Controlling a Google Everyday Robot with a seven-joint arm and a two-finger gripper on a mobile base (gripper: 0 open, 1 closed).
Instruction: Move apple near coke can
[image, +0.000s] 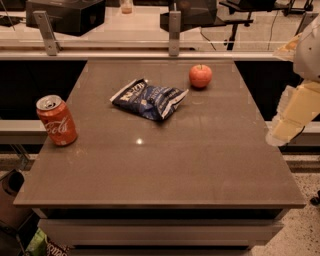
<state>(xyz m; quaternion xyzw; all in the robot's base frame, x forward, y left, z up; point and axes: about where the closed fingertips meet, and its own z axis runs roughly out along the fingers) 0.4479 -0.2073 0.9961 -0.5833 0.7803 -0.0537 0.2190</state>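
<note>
Camera view takes in a wide brown desk (200, 170) from its near edge, and from where one stands it fills most of the room ahead, with a pale rail (125, 49) on metal posts running along its far side. Off the desk's right edge hangs the robot's cream arm (300, 107), tilted down and inward, and its gripper (276, 136) sits at the lower end, just outside the desk's right edge about halfway along and over nothing on the desk; whether it is open or closed I cannot tell. It touches none of the things. A dark blue bag (150, 99) lies flat and crumpled on the far half of the desk, a little left of centre. The can (56, 121) stands upright near the left edge, silver top up, white script facing the viewer, well apart from the bag. The apple (200, 76) rests near the far edge, stem up, just right of the bag and not touching it. Apple and can are well apart, with the bag lying roughly between them.
</note>
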